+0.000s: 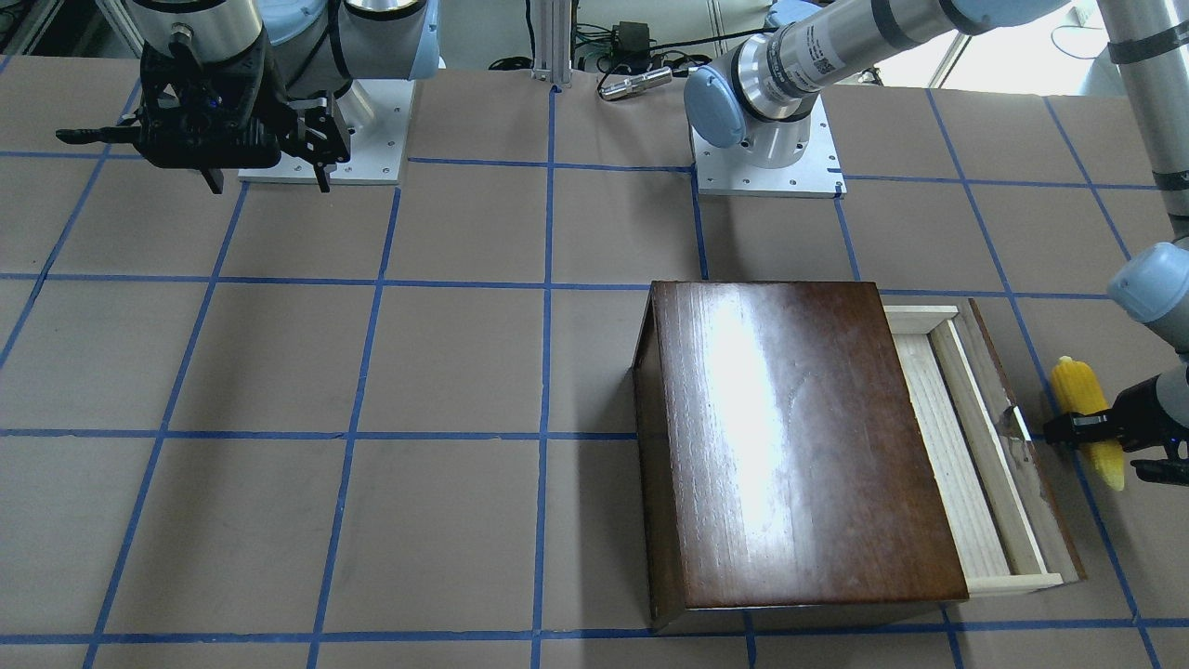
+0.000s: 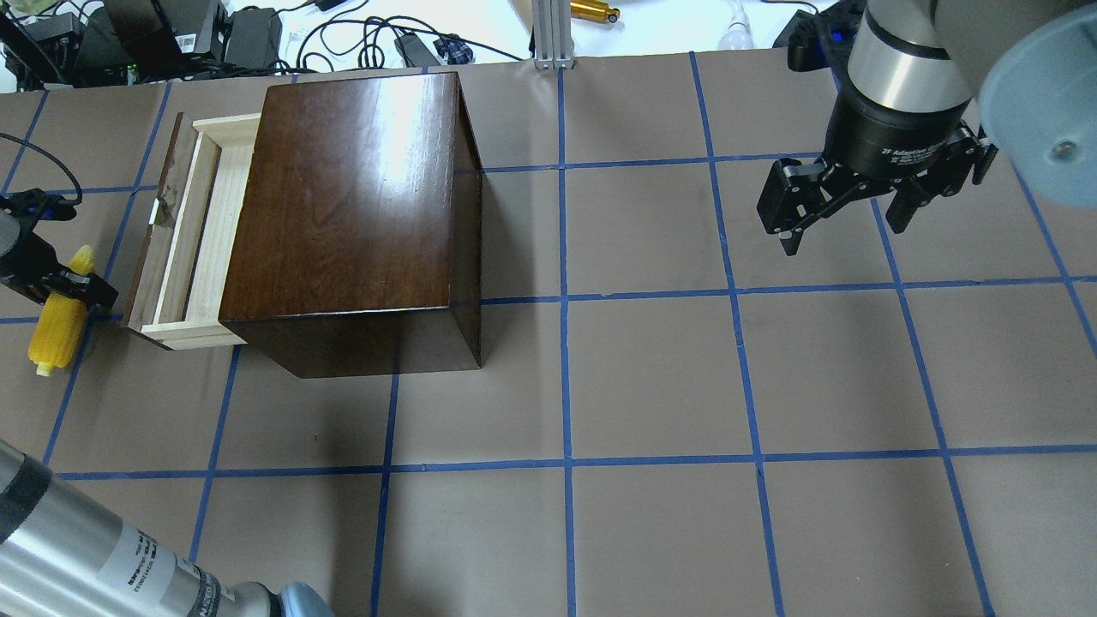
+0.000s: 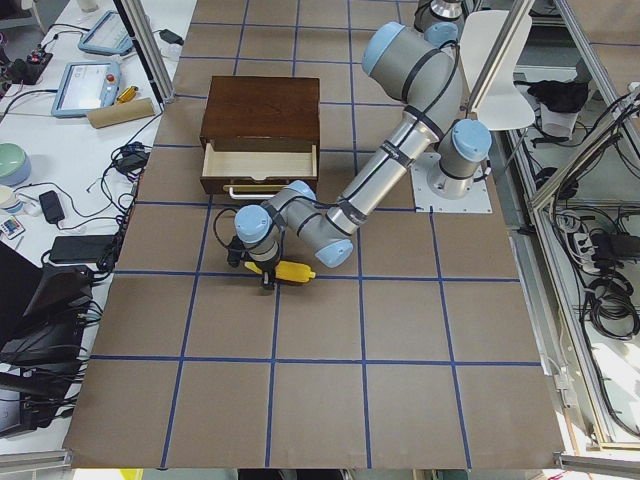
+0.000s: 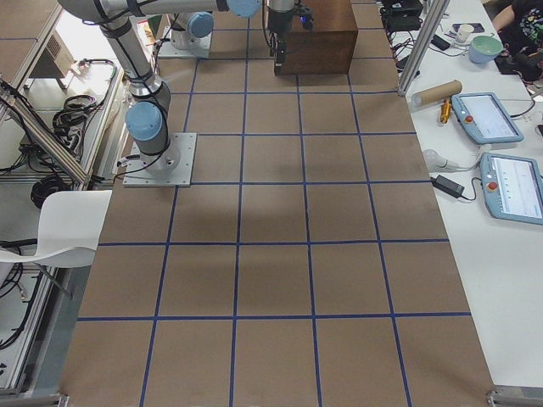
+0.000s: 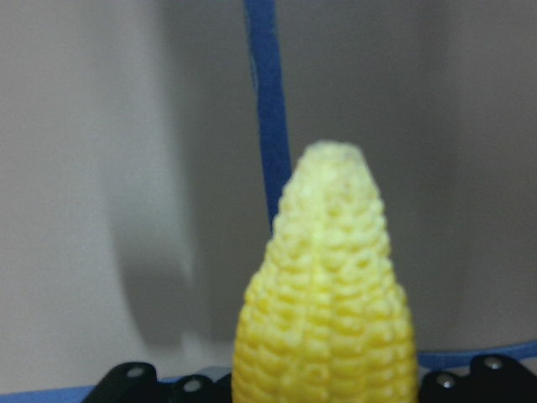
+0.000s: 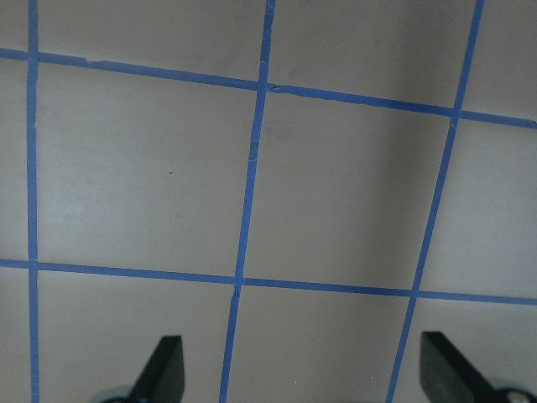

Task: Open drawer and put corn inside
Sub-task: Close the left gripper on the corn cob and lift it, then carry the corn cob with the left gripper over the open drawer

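The dark brown cabinet stands on the table with its drawer pulled partly out, showing an empty pale wood tray and a small metal pull. The yellow corn lies just beyond the drawer front, low over the table. My left gripper is shut on the corn at its middle. The left wrist view shows the cob between the fingers, paler tip pointing away. From overhead the corn is left of the drawer. My right gripper is open and empty, hovering far from the cabinet.
The table is brown paper with a blue tape grid. The arm bases are bolted along the robot's side. Cables and devices lie beyond the table's far edge. The right wrist view shows only bare table.
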You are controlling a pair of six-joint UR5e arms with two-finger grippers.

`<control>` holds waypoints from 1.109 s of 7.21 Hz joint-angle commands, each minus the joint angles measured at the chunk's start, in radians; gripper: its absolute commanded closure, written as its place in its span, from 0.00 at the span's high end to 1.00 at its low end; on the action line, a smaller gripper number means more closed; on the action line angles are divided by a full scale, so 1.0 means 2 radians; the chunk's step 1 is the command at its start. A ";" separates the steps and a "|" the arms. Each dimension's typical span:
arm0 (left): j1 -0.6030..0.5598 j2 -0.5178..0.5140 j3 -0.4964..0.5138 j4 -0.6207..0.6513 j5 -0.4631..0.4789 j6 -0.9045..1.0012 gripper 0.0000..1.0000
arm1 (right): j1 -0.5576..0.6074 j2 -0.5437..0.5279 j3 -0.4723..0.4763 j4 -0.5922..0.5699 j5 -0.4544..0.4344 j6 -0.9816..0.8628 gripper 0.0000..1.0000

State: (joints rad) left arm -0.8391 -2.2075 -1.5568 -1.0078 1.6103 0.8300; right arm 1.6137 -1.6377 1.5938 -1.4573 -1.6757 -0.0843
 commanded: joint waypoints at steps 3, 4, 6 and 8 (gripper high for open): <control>-0.003 0.036 0.011 -0.042 0.002 -0.002 0.00 | 0.000 0.000 0.000 0.000 0.000 0.000 1.00; -0.007 0.060 0.018 -0.071 -0.002 -0.004 0.00 | 0.000 0.000 0.000 0.000 0.000 0.000 1.00; -0.029 0.105 0.045 -0.144 -0.007 -0.028 0.00 | 0.000 0.000 0.000 0.000 0.000 0.000 1.00; -0.073 0.133 0.079 -0.211 -0.023 -0.097 0.00 | 0.000 0.000 0.000 0.000 0.000 0.000 1.00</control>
State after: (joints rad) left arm -0.9341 -1.9743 -1.4337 -1.3587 1.5872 0.7085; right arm 1.6137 -1.6377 1.5938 -1.4573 -1.6755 -0.0844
